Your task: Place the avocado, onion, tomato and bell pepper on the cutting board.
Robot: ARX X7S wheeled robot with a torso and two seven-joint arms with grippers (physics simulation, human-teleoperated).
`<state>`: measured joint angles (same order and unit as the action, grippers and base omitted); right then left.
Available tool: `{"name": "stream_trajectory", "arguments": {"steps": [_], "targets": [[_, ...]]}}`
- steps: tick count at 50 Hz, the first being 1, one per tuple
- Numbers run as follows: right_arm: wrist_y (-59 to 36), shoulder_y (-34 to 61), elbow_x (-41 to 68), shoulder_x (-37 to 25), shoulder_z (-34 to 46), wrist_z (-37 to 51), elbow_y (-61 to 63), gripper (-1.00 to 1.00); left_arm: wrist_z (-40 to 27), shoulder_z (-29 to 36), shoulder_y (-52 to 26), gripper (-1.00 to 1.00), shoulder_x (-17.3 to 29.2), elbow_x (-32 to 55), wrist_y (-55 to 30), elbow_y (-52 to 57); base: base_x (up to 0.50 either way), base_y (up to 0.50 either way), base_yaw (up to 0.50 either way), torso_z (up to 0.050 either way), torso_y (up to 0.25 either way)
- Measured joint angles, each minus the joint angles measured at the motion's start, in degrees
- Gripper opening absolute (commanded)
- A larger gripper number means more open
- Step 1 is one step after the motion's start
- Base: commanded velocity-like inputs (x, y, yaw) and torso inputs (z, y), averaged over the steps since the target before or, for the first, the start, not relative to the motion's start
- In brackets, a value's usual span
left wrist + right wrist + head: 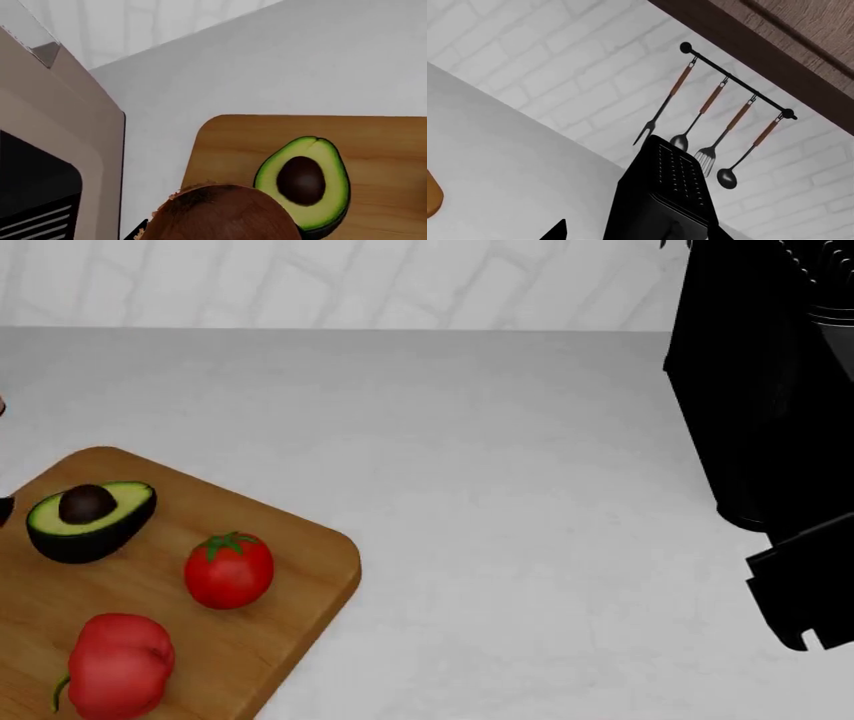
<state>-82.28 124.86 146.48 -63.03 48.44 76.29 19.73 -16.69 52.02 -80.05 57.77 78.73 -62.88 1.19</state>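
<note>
Three of the four vegetables are already lying on the flat light-brown wooden cutting board [300,550] at the white bench's [507,470] left: lumpy red bell pepper [120,665], glossy red tomato [228,571], halved dark-skinned avocado [90,520]; a brown papery onion [220,212] is sitting hard against the left wrist camera, just above the board's corner beside the avocado, so the left arm is nearer; I cannot tell either gripper's state.

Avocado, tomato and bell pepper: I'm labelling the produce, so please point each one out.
avocado [88,520], head view, on the green flesh beside the pit.
tomato [228,575], head view, on its red skin.
bell pepper [120,665], head view, on its red body.
</note>
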Motion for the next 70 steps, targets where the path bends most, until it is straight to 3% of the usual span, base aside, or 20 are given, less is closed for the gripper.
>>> {"name": "stream_trajectory", "arguments": {"steps": [26, 27, 51, 70], "targets": [[0.5, 0.3, -0.2, -0.7, 0.3, -0.5, 0.5, 1.0, -0.8, 0.2, 4.8, -1.0, 1.5, 0.9, 2.5, 1.3, 0.0, 0.0, 0.0, 0.0, 0.0], [0.6, 0.3, -0.2, -0.7, 0.3, -0.6, 0.5, 1.0, -0.9, 0.3, 4.8, 1.0, 1.5, 0.9, 2.5, 1.4, 0.0, 0.0, 0.0, 0.0, 0.0], [1.1, 0.3, -0.6, -0.9, 0.3, -1.2, 1.0, 1.0, -3.9, -1.2, 3.3, 1.0, 3.0, 4.7, 1.1, 5.2, 0.0, 0.0, 0.0, 0.0, 0.0], [1.9, 1.7, 0.6, -0.8, 1.3, -0.5, 1.4, 1.0, -13.2, -8.0, -2.3, 1.0, 6.9, 19.6, 1.1, 16.8, 0.0, 0.0, 0.0, 0.0, 0.0]]}}
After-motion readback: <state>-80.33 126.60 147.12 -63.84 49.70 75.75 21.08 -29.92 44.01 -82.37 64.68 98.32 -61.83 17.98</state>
